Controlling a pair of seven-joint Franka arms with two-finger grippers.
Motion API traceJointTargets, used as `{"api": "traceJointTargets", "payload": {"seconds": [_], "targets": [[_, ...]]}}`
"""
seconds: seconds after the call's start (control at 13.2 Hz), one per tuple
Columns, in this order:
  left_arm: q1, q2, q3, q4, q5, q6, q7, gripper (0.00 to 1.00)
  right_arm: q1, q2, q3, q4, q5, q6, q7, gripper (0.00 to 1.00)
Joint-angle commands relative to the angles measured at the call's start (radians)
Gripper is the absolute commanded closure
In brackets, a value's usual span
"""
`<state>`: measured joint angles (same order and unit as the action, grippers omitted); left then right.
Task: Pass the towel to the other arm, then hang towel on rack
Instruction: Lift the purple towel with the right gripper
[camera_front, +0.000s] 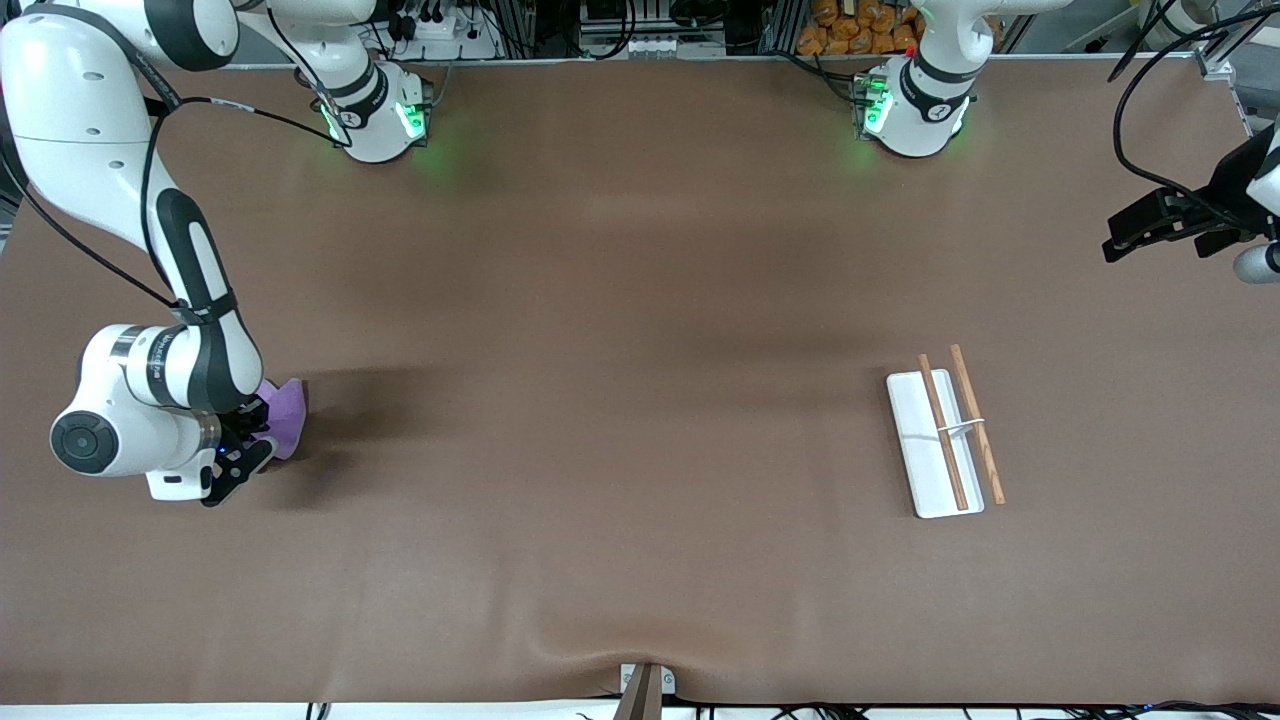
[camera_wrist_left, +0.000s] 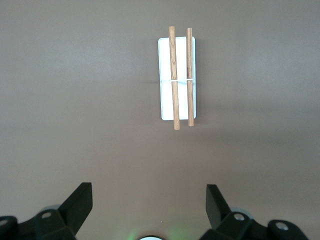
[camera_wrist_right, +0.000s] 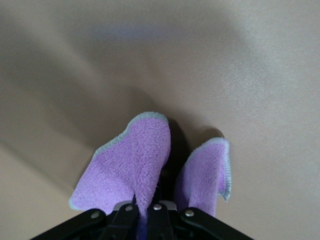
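Observation:
The purple towel (camera_front: 285, 412) is pinched in my right gripper (camera_front: 252, 445) low over the table at the right arm's end. In the right wrist view the fingers are shut on the towel (camera_wrist_right: 135, 160), and two fuzzy flaps stick out past my right gripper (camera_wrist_right: 148, 212). The rack (camera_front: 935, 450), a white tray with two brown rods, lies on the table toward the left arm's end. My left gripper (camera_front: 1125, 238) hangs open and empty high over that end of the table. The left wrist view shows my left gripper (camera_wrist_left: 149, 191) wide open, and the rack (camera_wrist_left: 165, 60) well below it.
The brown table mat (camera_front: 620, 400) spans the whole view. A small bracket (camera_front: 645, 688) sits at the table's front edge. Both arm bases and cables line the back edge, with orange items (camera_front: 860, 25) among them.

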<state>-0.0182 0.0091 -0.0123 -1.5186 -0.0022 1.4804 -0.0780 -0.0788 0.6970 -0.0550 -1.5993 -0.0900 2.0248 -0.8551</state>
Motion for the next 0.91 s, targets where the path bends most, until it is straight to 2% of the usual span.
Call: {"api": "traceJointTargets", "payload": {"seconds": [0.0,0.23,0.38,0.53,0.83], "targets": [[0.014,0.005,-0.005,0.014,0.008,-0.015,0.02,0.0,0.007,-0.046,0.011,0.022,0.013,-0.101,0.062,1.0],[0.012,-0.006,-0.006,0.009,0.008,-0.028,0.02,0.0,0.01,-0.111,0.024,0.045,0.1,-0.165,0.05,1.0],[0.011,-0.006,-0.009,0.011,0.01,-0.028,0.021,0.0,0.011,-0.163,0.088,0.073,0.18,-0.213,0.063,1.0],[0.011,-0.003,-0.009,0.009,0.008,-0.026,0.021,0.0,0.022,-0.166,0.151,0.16,0.261,-0.3,0.102,1.0],[-0.003,0.031,-0.012,0.012,-0.034,-0.003,0.007,0.0,0.1,-0.163,0.192,0.229,0.481,-0.301,0.12,1.0]]}}
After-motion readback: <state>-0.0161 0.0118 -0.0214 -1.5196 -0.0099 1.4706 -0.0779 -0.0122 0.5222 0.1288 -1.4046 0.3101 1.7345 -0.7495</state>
